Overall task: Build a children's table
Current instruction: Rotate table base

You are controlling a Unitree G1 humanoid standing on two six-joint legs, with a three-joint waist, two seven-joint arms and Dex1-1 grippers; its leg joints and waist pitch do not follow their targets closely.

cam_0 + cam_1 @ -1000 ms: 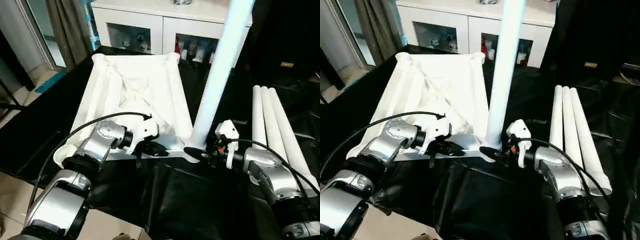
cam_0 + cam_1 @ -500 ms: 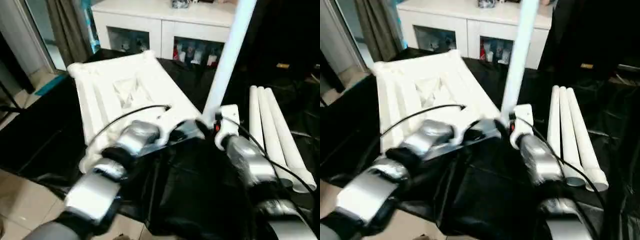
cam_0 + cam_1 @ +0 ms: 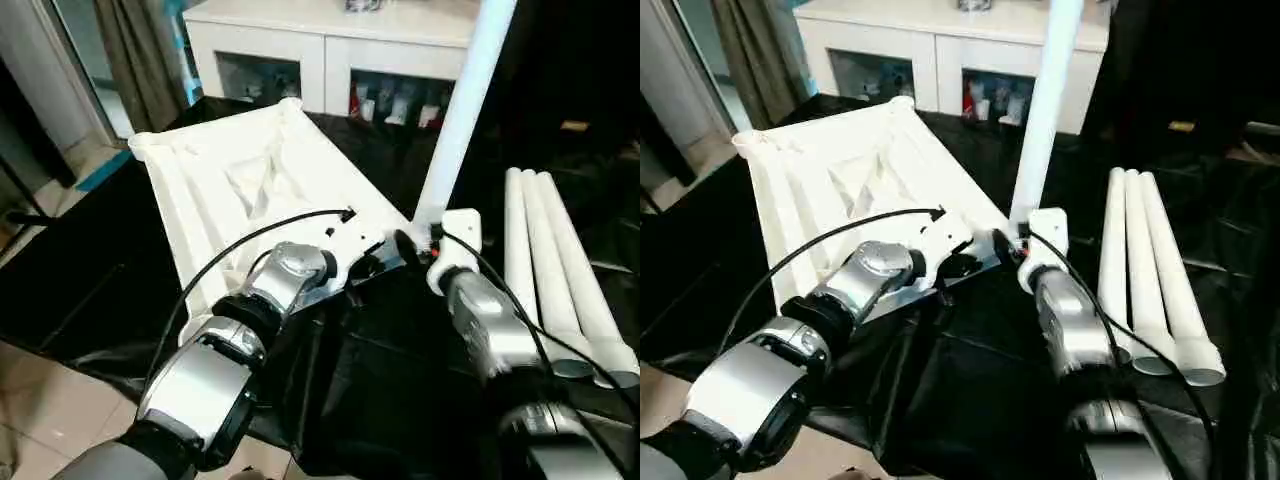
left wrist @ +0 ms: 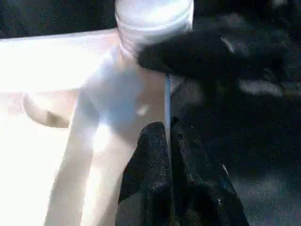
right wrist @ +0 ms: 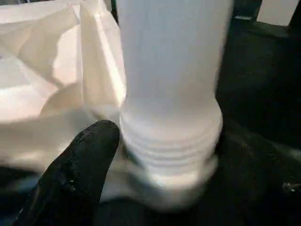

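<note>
Vs a second ago: tabletop (image 3: 250, 190) has swung around on the black bench (image 3: 90, 270), still ribbed side up; the corner with the upright leg (image 3: 462, 110) is now farther from the robot. Both arms followed it.

Left claw (image 4: 168, 141): fingers pinched together on the thin tabletop edge beside the socket.

Right claw (image 5: 155, 155): partly open, one finger each side of the leg's threaded base.

Three spare legs (image 3: 545, 250) lie together on the right.

Standing leg (image 3: 462, 110) is cut off at top edge; its threaded end (image 5: 169, 141) looks blurry, socket hidden.
</note>
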